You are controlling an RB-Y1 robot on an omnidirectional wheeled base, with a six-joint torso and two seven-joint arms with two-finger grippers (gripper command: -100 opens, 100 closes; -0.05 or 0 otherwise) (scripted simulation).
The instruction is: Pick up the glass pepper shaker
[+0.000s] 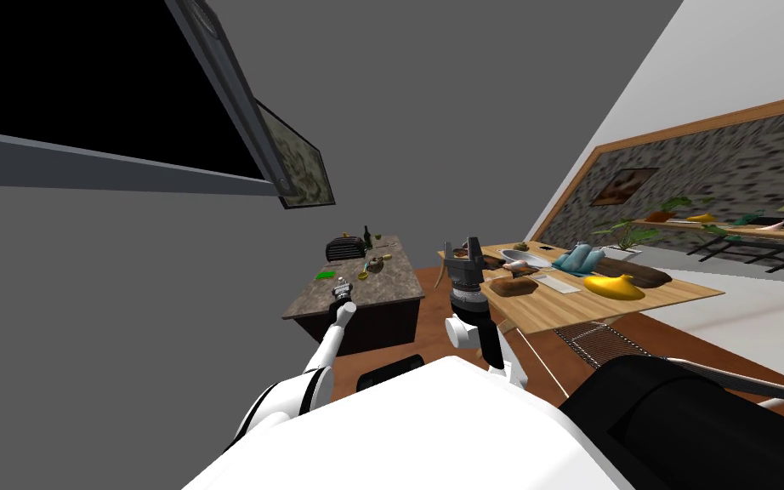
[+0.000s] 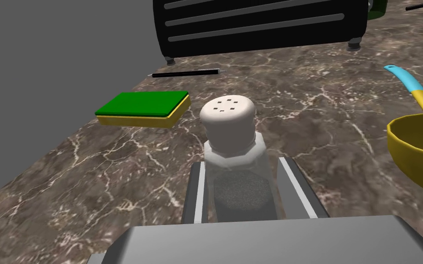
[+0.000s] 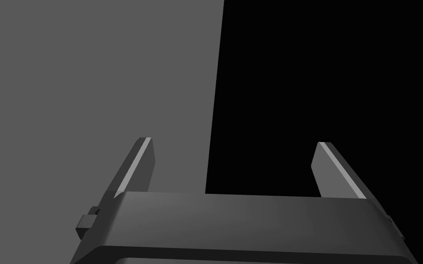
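Left gripper jaws: closed in on the pepper shaker, one finger against each of its sides. Right gripper jaws: spread wide, nothing between them. In the head view the right gripper is raised at centre frame, near the end of a wooden table.

Surface: dark brown marble-patterned counter with pale veins. In the head view it sits just left of centre, with a plain grey wall to its left and reddish-brown floor between it and the table. A black area occupies the upper left of that frame.

Edges and clearance:
- The counter edge on the wall side runs close past a green-and-yellow sponge, which lies beyond the shaker.
- A thin black pen lies further on, in front of a black slotted appliance.
- A yellow scoop with a blue handle rests to the other side, apart from the shaker.
- Bare counter surrounds the shaker on all visible sides.

Shaker: clear faceted body, dark grains in its lower part, rounded white cap with small holes. It stands upright. Its base is hidden behind the gripper body.
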